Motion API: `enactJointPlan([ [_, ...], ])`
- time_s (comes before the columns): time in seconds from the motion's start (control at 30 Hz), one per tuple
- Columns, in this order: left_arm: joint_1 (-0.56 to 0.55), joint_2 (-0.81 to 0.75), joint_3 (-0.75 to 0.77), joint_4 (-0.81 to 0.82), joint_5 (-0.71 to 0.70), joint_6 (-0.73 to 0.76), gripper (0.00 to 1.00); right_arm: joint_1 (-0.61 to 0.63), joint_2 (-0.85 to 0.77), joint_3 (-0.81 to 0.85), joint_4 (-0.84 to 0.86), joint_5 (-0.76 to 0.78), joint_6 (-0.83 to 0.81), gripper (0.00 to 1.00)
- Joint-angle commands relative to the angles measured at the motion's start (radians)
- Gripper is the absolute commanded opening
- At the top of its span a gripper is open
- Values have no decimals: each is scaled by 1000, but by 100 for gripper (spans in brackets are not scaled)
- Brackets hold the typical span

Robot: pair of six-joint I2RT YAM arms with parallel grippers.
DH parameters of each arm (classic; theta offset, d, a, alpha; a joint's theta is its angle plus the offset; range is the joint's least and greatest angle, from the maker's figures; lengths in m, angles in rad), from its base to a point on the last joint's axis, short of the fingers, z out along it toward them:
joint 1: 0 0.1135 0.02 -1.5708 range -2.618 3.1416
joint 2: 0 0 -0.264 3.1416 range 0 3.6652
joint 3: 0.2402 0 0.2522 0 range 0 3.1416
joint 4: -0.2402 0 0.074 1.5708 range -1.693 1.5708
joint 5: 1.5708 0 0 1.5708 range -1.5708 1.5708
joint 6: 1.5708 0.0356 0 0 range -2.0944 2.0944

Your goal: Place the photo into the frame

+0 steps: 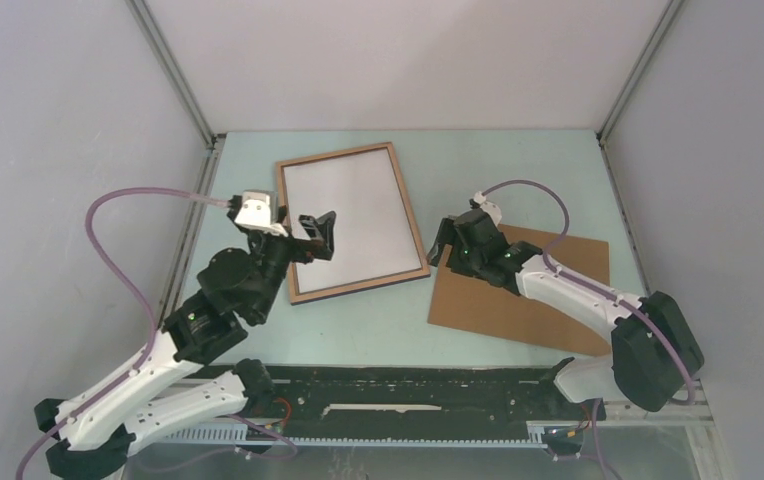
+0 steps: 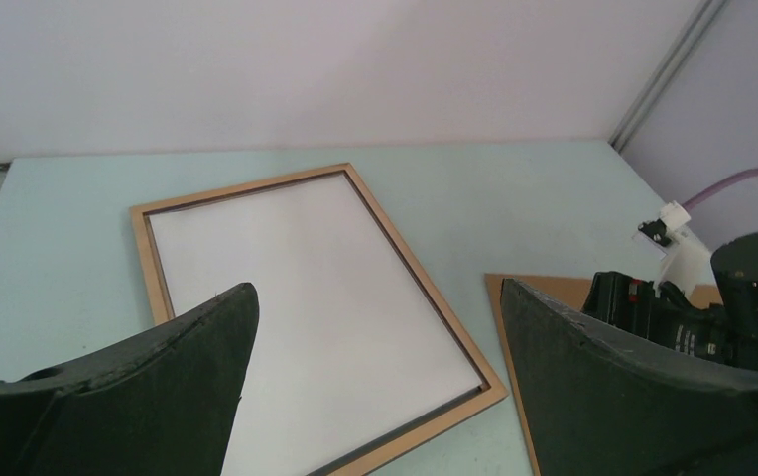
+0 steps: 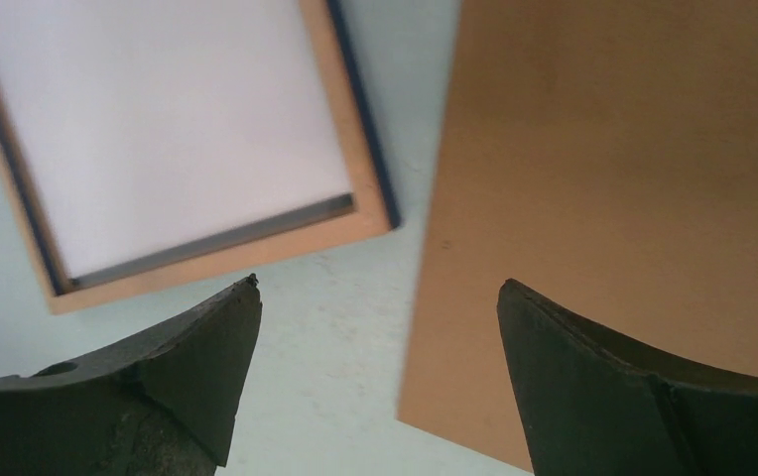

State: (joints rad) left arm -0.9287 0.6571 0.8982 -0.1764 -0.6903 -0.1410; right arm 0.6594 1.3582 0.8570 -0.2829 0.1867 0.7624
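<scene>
Photo (image 1: 503,310) lies brown back up, right of centre in the top view, beside the frame (image 1: 336,153) but apart from it — likely a light, stiff board, best pinched at an edge. The frame's opening shows only a plain white surface (image 1: 353,215). The left gripper (image 2: 377,290) and right gripper (image 3: 377,288) both gape — holding nothing.

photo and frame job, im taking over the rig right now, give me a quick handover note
Left gripper: jaws open, empty, hovering over the frame's left side.
Right gripper: jaws open, empty, above the left edge of the photo.
Frame: flat on the table, wood face up, a white panel filling its opening.
Photo: flat, brown back up, right of the frame with a gap between them.
Done: nothing inserted yet.
Left: grasp the photo and set it into the frame.
</scene>
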Motion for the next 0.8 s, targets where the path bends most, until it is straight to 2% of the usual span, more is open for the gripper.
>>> enactJointPlan([
  [0.0, 6, 85, 16, -22, 94, 23, 100, -64, -42, -22, -78, -64, -136, 97],
  [0.1, 6, 169, 59, -100, 142, -37, 100, -119, -63, -38, -126, -56, -170, 99],
  [0.17, 6, 220, 75, -152, 223, -119, 100, -181, -103, -78, -132, -79, -173, 99],
  [0.3, 7, 308, 25, -165, 421, -309, 100, -381, -186, -174, -138, -139, -105, 99],
  [0.43, 7, 425, -29, -115, 555, -467, 100, -613, -215, -192, -226, -116, -25, 98],
  [0.6, 2, 618, -50, 49, 710, -647, 100, -843, -254, -195, -281, -21, 20, 99],
  [0.67, -9, 699, -37, 65, 699, -745, 100, -935, -279, -216, -277, -21, 61, 99],
  [0.77, -27, 810, -24, 75, 693, -886, 100, -1087, -342, -272, -234, -101, 73, 97],
])
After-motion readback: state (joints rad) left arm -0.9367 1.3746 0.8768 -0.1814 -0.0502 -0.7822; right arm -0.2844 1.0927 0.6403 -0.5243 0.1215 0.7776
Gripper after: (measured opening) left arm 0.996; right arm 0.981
